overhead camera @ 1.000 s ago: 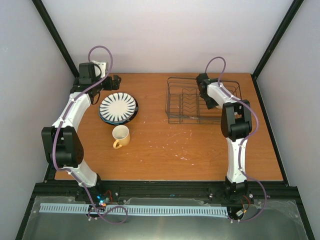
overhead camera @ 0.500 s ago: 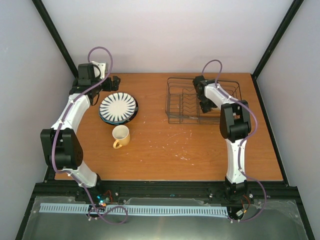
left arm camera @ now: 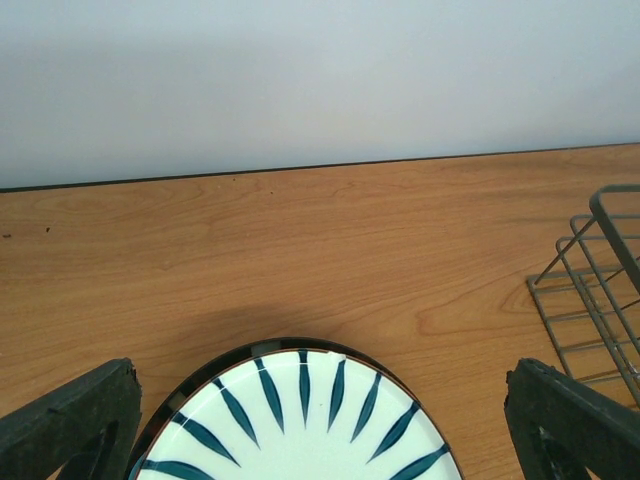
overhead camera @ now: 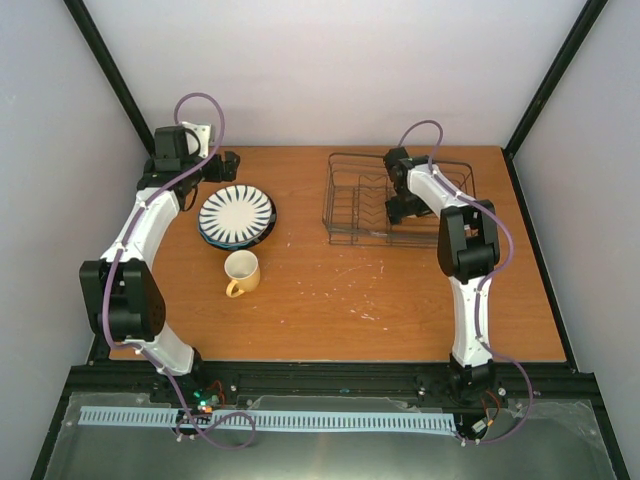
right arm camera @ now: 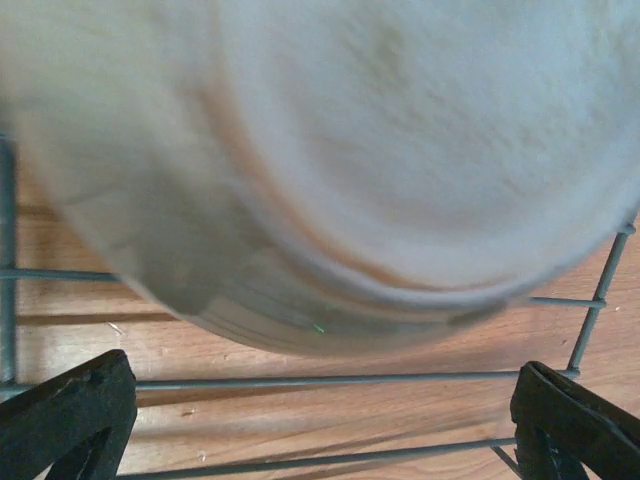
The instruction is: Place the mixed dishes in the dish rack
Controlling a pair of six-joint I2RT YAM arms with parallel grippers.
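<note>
Wood tabletop [overhead camera: 380, 290], pale walls [overhead camera: 330, 70]; left fingers [left arm camera: 70, 420] spread beside striped plate [overhead camera: 236, 214], right fingers [right arm camera: 65, 410] spread over rack [overhead camera: 350, 200].

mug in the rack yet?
No, the pale yellow mug stands on the table beside the striped plate, well apart from the dish rack.

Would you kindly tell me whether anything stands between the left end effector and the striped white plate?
Nothing visible does. The open left end effector sits at the far rim of the white plate with dark radial stripes; only bare wooden table shows there.
</note>
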